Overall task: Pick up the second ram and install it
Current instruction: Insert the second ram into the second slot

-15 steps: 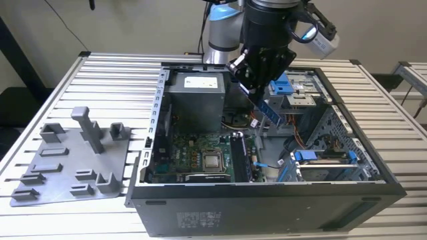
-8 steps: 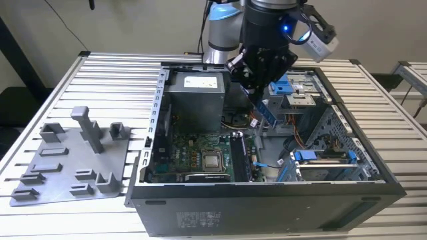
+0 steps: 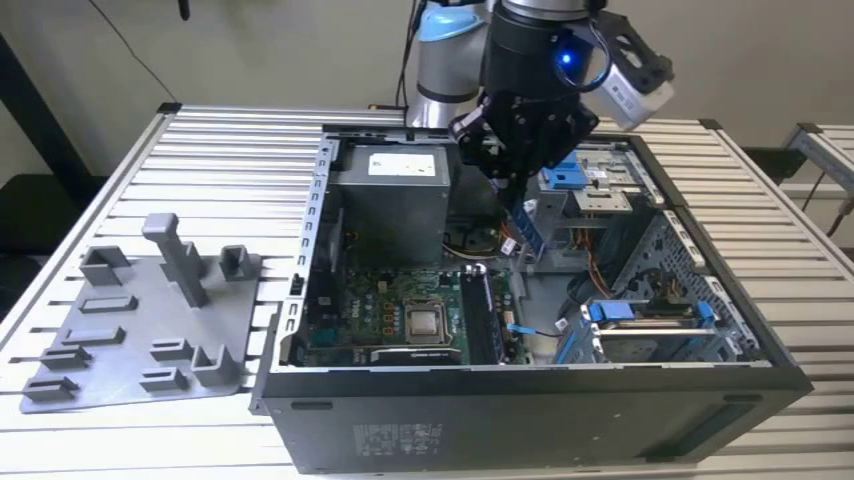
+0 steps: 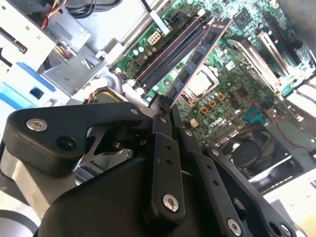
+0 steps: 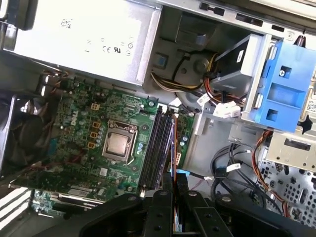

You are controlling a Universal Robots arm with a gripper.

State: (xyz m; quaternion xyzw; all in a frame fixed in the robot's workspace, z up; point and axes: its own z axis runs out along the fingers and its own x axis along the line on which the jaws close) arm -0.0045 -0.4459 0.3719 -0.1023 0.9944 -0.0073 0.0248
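Second ram point(image 4: 197, 57) is a long, thin, flat stick. It is dark, with little black chips in a row on its flat side and an orange-gold line along one long edge. In the first wrist view it point(image 5: 173, 148) shows edge-on, as a thin orange line.

The claw point(image 4: 163, 101) pinches one end of it, with the black fingers point(image 4: 161, 148) pressed tight on both flat sides. The rest of the stick pokes out past the fingertips. In the exterior view the claw point(image 3: 514, 180) hangs over the open computer case point(image 3: 534, 420) and the stick point(image 3: 523, 225) points down from it into the case. The low end is in the air, not pushed into anything. It is higher than the long black slots point(image 5: 155, 148) and off to one side of them on the green motherboard point(image 5: 84, 123), and not quite lined up the same way as they run. A shiny square chip point(image 5: 118, 143) sits just beside the slots. A grey metal box point(image 3: 387, 190) fills the far part of the case, and a blue plastic part point(image 5: 286, 84) sits off to one side.

The case stands on a table point(image 3: 227, 160) made of silver metal strips. On the exterior view's left, a grey tray point(image 3: 134, 330) with posts that stand up lies on the table, apart from the case. A plain pale wall point(image 3: 267, 50) is behind, and another table point(image 3: 827, 150) peeks in at the exterior view's right.
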